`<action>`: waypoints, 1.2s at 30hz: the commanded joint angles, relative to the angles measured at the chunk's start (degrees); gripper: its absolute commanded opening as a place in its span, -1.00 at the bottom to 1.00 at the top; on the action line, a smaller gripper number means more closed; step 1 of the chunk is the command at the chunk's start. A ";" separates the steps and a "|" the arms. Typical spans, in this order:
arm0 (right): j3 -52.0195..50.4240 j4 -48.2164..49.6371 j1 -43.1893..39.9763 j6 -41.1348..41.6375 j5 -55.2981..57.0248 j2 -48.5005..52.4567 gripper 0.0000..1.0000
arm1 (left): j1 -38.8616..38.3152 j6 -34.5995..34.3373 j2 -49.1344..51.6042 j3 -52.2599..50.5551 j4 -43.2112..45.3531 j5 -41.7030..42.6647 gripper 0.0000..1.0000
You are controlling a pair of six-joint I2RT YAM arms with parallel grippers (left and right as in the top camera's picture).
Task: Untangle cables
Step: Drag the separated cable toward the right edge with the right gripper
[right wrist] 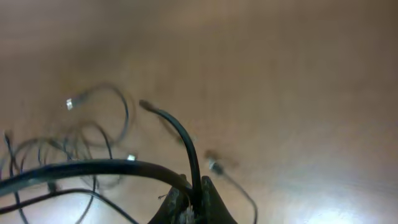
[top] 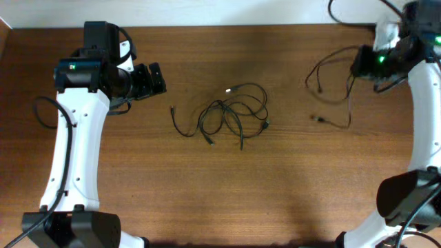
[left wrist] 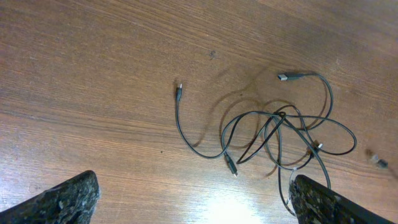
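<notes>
Overhead, we find the tangled cables (top: pixel 231 111) on the worktop (top: pixel 275 200), nearer our wide-open, empty left fingers (top: pixel 157 77), while our right fingers (right wrist: pixel 217 202) clamp one separate cable (right wrist: pixel 186 140).

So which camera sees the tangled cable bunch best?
The left wrist view: the cable bunch is close and sharp. Overhead shows it whole but small; the right wrist view shows it blurry, partly cut off.

one knotted cable bundle (top: pixel 231 114); one loose cable (top: pixel 331 122) at 3 o'clock; two arms, left arm (top: pixel 76 138) and right arm (top: pixel 424 117)
</notes>
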 commanded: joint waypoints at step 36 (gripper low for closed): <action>-19.50 11.34 -22.47 6.86 19.65 9.35 -0.92 | 0.11 -0.15 0.13 0.44 0.11 -0.24 0.99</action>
